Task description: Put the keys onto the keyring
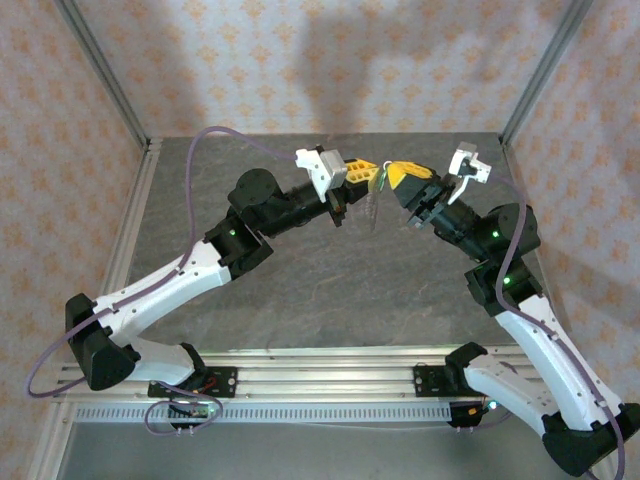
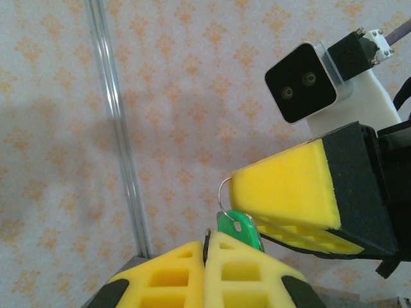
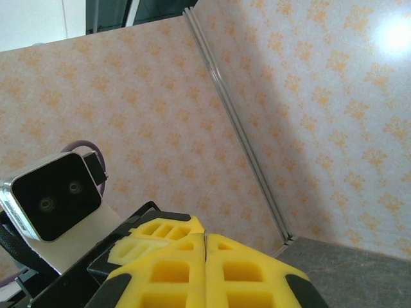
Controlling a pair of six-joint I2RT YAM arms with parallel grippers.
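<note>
Left tool (image 2: 205,249) shut, meeting my right tool (image 1: 393,178), also shut, above the surface (image 1: 300,290).
Green key (image 2: 237,231) sits between their tips; I cannot tell which grips it. Keyring (image 1: 372,208) dangles below.

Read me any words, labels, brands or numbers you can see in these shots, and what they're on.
No readable text anywhere.
Wall panels: only a repeated orange ornament, no letters.
Green key head: no marking visible.
Camera housing on the right wrist: two lenses, no label.
Small board on the front rail: too small to read.
</note>
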